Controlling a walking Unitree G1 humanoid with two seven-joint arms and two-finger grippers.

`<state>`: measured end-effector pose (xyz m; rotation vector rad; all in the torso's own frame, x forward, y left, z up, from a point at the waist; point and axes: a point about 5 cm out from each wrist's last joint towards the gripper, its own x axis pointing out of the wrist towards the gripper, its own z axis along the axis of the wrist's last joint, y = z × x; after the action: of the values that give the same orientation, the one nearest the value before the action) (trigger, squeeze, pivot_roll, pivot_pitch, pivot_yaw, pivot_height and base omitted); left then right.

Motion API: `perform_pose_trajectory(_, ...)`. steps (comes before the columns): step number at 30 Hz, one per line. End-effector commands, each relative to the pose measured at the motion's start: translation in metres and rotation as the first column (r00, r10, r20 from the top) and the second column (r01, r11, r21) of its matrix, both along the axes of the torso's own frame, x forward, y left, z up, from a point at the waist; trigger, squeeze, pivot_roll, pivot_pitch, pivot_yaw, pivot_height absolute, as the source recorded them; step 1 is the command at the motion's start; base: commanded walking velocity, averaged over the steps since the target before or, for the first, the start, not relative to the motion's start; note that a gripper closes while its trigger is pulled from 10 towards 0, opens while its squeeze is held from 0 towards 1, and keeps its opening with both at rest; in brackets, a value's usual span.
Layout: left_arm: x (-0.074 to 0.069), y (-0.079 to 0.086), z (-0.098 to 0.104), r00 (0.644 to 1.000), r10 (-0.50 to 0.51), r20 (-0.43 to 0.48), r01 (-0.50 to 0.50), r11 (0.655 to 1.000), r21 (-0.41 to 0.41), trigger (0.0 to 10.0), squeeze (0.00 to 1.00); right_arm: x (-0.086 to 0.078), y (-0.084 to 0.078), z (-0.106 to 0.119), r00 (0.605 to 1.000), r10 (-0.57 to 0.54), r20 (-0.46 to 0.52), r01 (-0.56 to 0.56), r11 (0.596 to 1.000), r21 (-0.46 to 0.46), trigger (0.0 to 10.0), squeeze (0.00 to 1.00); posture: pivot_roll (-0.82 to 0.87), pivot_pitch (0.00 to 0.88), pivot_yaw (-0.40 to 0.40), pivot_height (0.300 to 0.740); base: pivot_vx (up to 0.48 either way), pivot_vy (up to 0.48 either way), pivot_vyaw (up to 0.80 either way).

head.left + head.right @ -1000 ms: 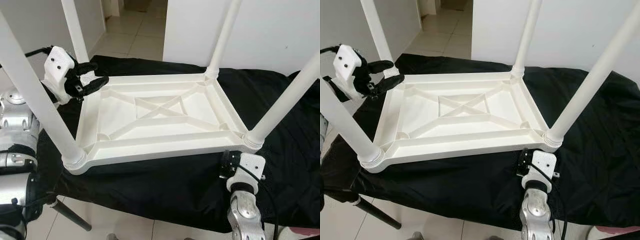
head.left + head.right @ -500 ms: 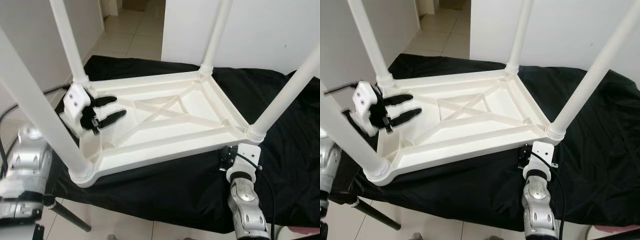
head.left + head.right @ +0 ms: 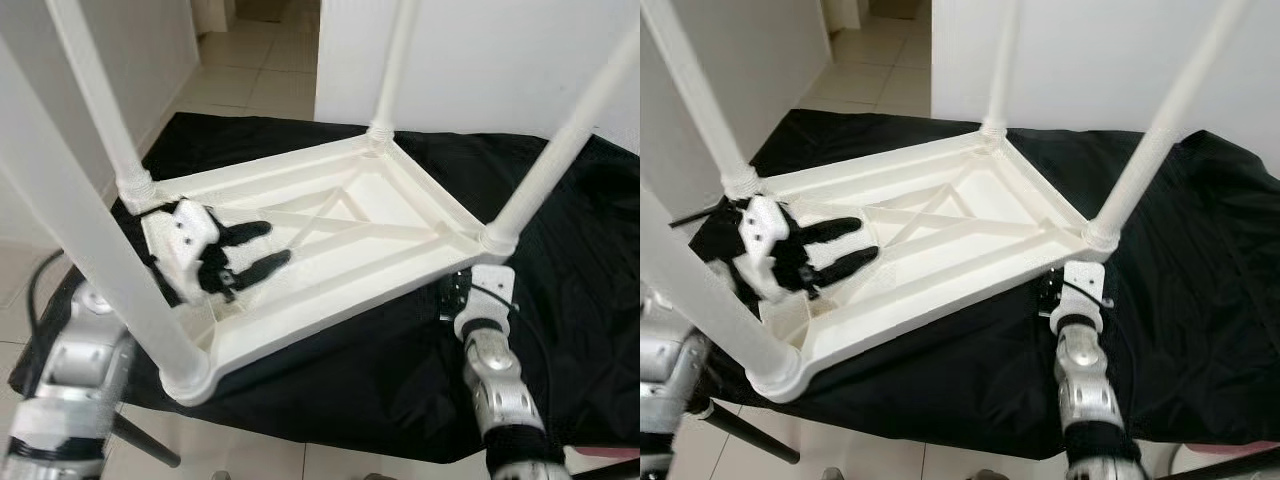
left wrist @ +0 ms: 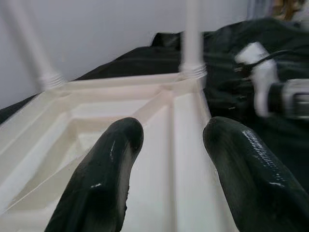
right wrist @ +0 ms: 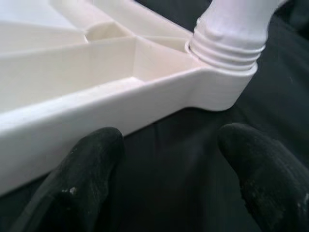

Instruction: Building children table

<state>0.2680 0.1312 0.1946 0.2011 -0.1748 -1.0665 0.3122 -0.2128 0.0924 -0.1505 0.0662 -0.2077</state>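
Observation:
A white plastic children's table (image 3: 330, 315) lies upside down on a black cloth, skewed to the cloth's edges. All of its legs stand up: near left leg (image 3: 100, 250), far left leg (image 3: 95, 95), far right leg (image 3: 395, 60), near right leg (image 3: 560, 140). My left gripper (image 3: 272, 245) is open, its two black fingers (image 4: 113, 159) spread just above the ribbed underside by the left rim, nothing between them. My right gripper (image 3: 452, 295) is open on the cloth at the near right corner. Its fingers (image 5: 91, 164) point at the rim below the threaded leg base (image 5: 227, 41).
The black cloth (image 3: 300, 390) covers a low stand whose dark leg (image 3: 140, 440) shows at the front left. Behind it are a white wall (image 3: 480, 60) and a tiled floor (image 3: 250, 60) leading through a doorway. The cloth's near edge hangs above the floor.
The left gripper left the far left leg's base and came in over the table's underside. The table has turned on the cloth, near left corner toward me. The right gripper stays at the near right corner.

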Motion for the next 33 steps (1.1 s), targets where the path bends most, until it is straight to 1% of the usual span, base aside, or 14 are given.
perform_pose_trajectory(1, -0.004, -0.016, 0.000, 1.000, -0.006, -0.005, 0.006, 1.000, -0.019, 10.0, 0.00, 0.012, 0.013, 0.005, 0.995, 0.100, 0.027, -0.101, 0.995, 0.022, 10.0, 0.00, 0.03, 0.000, 0.003, 0.740, 0.000, 0.000, 0.00)
perform_pose_trajectory(2, -0.006, -0.028, 0.001, 1.000, -0.023, -0.010, 0.023, 0.999, -0.044, 10.0, 0.00, 0.020, 0.018, 0.007, 0.988, 0.154, 0.023, -0.154, 0.988, 0.019, 10.0, 0.00, 0.03, 0.000, 0.003, 0.740, 0.000, 0.000, 0.00)
perform_pose_trajectory(3, -0.006, -0.028, 0.001, 1.000, -0.023, -0.010, 0.023, 0.999, -0.044, 10.0, 0.00, 0.020, 0.018, 0.007, 0.988, 0.154, 0.023, -0.154, 0.988, 0.019, 10.0, 0.00, 0.03, 0.000, 0.003, 0.740, 0.000, 0.000, 0.00)
perform_pose_trajectory(6, -0.010, -0.051, 0.003, 0.997, -0.067, -0.026, 0.064, 0.995, -0.082, 10.0, 0.00, 0.034, 0.034, 0.012, 0.965, 0.262, 0.021, -0.263, 0.964, 0.034, 10.0, 0.00, 0.02, 0.000, 0.003, 0.740, 0.000, 0.000, 0.00)
perform_pose_trajectory(7, -0.010, -0.051, 0.003, 0.997, -0.067, -0.026, 0.064, 0.995, -0.082, 10.0, 0.00, 0.034, 0.034, 0.012, 0.965, 0.262, 0.021, -0.263, 0.964, 0.034, 10.0, 0.00, 0.02, 0.000, 0.003, 0.740, 0.000, 0.000, 0.00)
perform_pose_trajectory(8, -0.011, -0.062, 0.003, 0.996, -0.082, -0.032, 0.079, 0.993, -0.084, 10.0, 0.00, 0.039, 0.042, 0.011, 0.954, 0.299, 0.006, -0.299, 0.953, 0.053, 10.0, 0.00, 0.02, 0.000, 0.002, 0.740, 0.000, 0.000, 0.00)
perform_pose_trajectory(10, -0.011, -0.062, 0.003, 0.996, -0.082, -0.032, 0.079, 0.993, -0.084, 10.0, 0.00, 0.039, 0.042, 0.011, 0.954, 0.299, 0.006, -0.299, 0.953, 0.053, 10.0, 0.00, 0.02, 0.000, 0.002, 0.740, 0.000, 0.000, 0.00)
perform_pose_trajectory(14, -0.015, -0.080, 0.003, 0.993, -0.103, -0.058, 0.098, 0.991, -0.088, 10.0, 0.00, 0.043, 0.052, 0.008, 0.941, 0.338, 0.003, -0.337, 0.939, 0.068, 10.0, 0.00, 0.02, 0.000, 0.004, 0.740, 0.000, 0.000, 0.00)
perform_pose_trajectory(17, -0.015, -0.085, 0.005, 0.994, -0.093, -0.055, 0.089, 0.993, -0.081, 10.0, 0.00, 0.043, 0.049, 0.009, 0.948, 0.316, 0.023, -0.317, 0.946, 0.066, 10.0, 0.00, 0.02, 0.000, 0.003, 0.740, 0.000, 0.000, 0.00)
perform_pose_trajectory(22, -0.010, -0.083, 0.007, 0.998, -0.054, -0.035, 0.051, 0.996, -0.067, 10.0, 0.00, 0.042, 0.041, 0.013, 0.958, 0.278, 0.068, -0.282, 0.957, 0.069, 10.0, 0.00, 0.02, 0.000, 0.006, 0.740, 0.000, 0.000, 0.00)
perform_pose_trajectory(26, 0.008, -0.046, 0.014, 0.997, 0.078, -0.008, -0.079, 0.996, -0.051, 10.0, 0.00, 0.027, 0.006, 0.026, 0.964, 0.159, 0.215, -0.181, 0.979, 0.090, 10.0, 0.00, 0.02, 0.000, 0.006, 0.740, 0.000, 0.000, 0.00)
perform_pose_trajectory(27, 0.008, -0.046, 0.014, 0.997, 0.078, -0.008, -0.079, 0.996, -0.051, 10.0, 0.00, 0.027, 0.006, 0.026, 0.964, 0.159, 0.215, -0.181, 0.979, 0.090, 10.0, 0.00, 0.02, 0.000, 0.006, 0.740, 0.000, 0.000, 0.00)
perform_pose_trajectory(30, 0.014, -0.017, 0.016, 0.992, 0.124, 0.023, -0.124, 0.992, 0.017, 10.0, 0.00, 0.005, -0.003, 0.028, 0.949, 0.205, 0.241, -0.213, 0.977, 0.009, 10.0, 0.00, 0.01, 0.009, 0.008, 0.740, 0.000, 0.000, 0.00)
perform_pose_trajectory(33, 0.014, -0.017, 0.016, 0.992, 0.124, 0.023, -0.124, 0.992, 0.017, 10.0, 0.00, 0.005, -0.003, 0.028, 0.949, 0.205, 0.241, -0.213, 0.977, 0.009, 10.0, 0.00, 0.01, 0.009, 0.008, 0.740, 0.000, 0.000, 0.00)
